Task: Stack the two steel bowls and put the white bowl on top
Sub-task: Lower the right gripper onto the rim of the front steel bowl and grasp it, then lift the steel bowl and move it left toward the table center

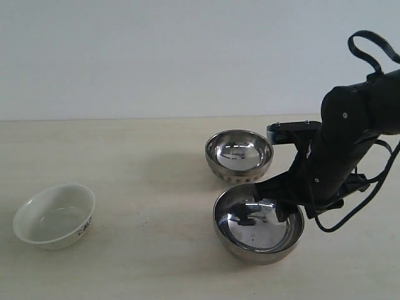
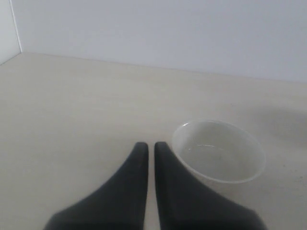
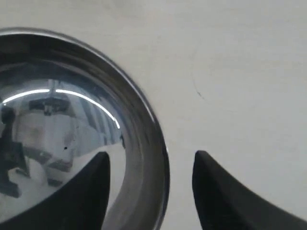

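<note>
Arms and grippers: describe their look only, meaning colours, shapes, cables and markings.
The right arm is matte black with bulky rounded casings and small pale screw dots; loose black cables loop off it. The left gripper and right gripper have smooth black fingers tapering to blunt tips. No lettering shows. The left arm itself is out of view.
</note>
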`<action>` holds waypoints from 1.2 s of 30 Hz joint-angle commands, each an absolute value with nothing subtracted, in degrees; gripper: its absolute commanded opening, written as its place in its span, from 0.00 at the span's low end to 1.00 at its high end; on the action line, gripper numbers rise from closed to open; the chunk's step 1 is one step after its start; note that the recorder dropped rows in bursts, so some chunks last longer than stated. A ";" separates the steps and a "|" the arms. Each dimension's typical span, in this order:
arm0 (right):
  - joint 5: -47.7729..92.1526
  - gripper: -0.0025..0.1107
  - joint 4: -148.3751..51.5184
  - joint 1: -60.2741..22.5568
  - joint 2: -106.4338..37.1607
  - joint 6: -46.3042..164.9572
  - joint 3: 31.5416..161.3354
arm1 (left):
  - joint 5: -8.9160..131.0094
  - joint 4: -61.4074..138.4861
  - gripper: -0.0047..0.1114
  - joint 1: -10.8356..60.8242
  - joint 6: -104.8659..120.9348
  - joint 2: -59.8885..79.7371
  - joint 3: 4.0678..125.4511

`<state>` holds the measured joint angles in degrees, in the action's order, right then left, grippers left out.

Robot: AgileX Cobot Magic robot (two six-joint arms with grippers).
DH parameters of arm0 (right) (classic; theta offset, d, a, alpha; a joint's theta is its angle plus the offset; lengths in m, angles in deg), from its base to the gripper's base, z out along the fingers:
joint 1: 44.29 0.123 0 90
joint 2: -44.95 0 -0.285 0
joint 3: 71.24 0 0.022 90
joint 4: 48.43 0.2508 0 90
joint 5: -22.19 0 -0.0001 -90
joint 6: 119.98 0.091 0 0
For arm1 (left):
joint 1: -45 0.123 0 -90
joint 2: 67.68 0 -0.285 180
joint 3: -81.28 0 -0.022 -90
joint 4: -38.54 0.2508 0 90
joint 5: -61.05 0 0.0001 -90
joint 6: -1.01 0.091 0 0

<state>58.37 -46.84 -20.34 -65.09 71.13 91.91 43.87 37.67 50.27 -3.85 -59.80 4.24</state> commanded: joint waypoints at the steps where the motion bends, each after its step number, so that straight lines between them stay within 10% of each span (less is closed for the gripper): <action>1: 56.47 0.43 -47.53 -20.48 -67.09 72.25 92.25 | 43.83 37.76 0.08 50.45 -4.02 -59.89 4.07; 9: 54.73 0.02 -47.68 -20.48 -68.55 73.77 92.25 | 43.83 37.76 0.08 50.45 -4.02 -59.89 4.07; 36: 62.47 0.02 -44.33 -9.12 -64.63 78.10 104.84 | 43.73 37.76 0.08 50.45 -4.01 -59.89 4.07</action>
